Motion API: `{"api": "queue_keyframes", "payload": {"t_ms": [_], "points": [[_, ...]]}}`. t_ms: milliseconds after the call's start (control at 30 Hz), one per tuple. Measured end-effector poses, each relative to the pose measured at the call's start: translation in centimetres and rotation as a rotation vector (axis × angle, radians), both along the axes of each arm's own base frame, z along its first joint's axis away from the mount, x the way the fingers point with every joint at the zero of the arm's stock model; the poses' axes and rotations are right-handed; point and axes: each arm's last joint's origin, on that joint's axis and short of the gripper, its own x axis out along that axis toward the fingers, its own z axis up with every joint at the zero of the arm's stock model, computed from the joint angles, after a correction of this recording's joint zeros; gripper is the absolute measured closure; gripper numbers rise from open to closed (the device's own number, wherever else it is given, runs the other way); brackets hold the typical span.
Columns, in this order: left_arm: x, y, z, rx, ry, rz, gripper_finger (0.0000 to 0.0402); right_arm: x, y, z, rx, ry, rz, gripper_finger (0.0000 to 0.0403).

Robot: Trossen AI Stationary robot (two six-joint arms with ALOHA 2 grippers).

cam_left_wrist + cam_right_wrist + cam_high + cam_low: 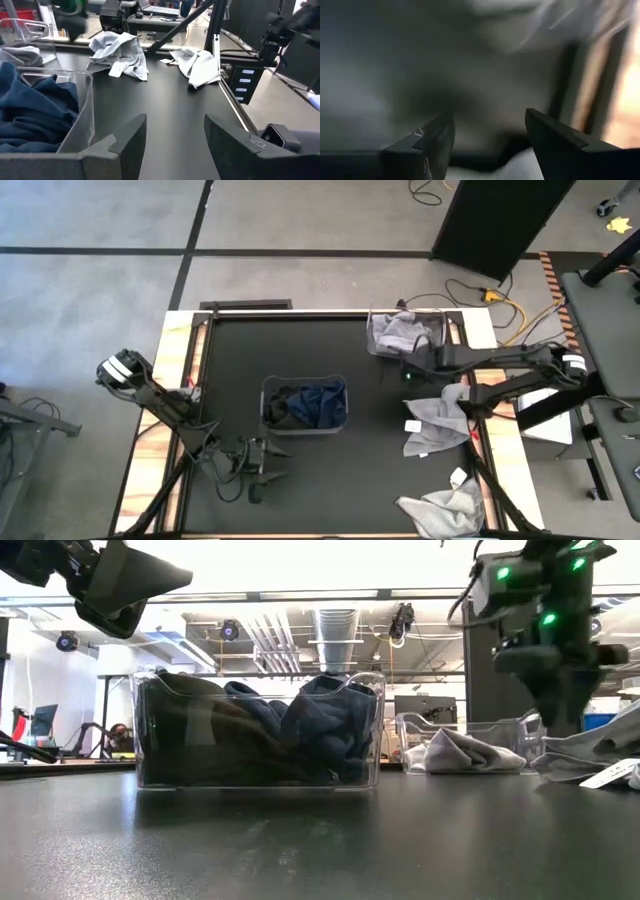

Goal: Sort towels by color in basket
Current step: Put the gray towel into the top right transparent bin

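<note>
Left tool [172, 145] wide open, empty, parked near front edge of the black surface [350, 480]. Centre clear bin [304, 405] holds crumpled black and navy towels [318, 402]. Right tool [490, 142] open, empty, near grey towel [437, 420]. Likely mid-sort: next, grasp that limp grey cloth for the far bin [407, 334], already holding grey.

You've got 2 clear bins on the counter [230, 380]: centre bin [304, 406] and far bin [405, 333]. Grey towels, 3: one in the far bin [398, 332], two loose [437, 420] [442, 510]. One navy towel [322, 402] and one black towel [282, 406] in the centre bin. 2 arms, 2 claws: left [262, 472], right [412, 369].
</note>
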Motion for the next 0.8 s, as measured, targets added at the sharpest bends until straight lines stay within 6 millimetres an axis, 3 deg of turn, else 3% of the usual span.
{"api": "queue_keyframes", "payload": {"t_ms": [133,367,567,800], "points": [[0.0,0.0,-0.1,-0.019,0.006,0.003,0.0217,0.4,3.2,0.0,0.214,-0.039,0.105,0.0155],[-0.1,-0.2,-0.2,-0.058,0.029,-0.072,0.0217,-0.1,8.2,-0.2,0.386,0.029,0.311,0.0099],[0.6,-1.0,1.2,0.002,-0.006,-0.126,0.0217,-0.8,9.1,-1.6,0.345,0.151,0.402,0.0077],[1.2,-1.5,2.1,0.077,0.002,-0.136,0.0217,-0.7,9.0,-6.5,0.331,0.272,0.458,0.0102]]}}
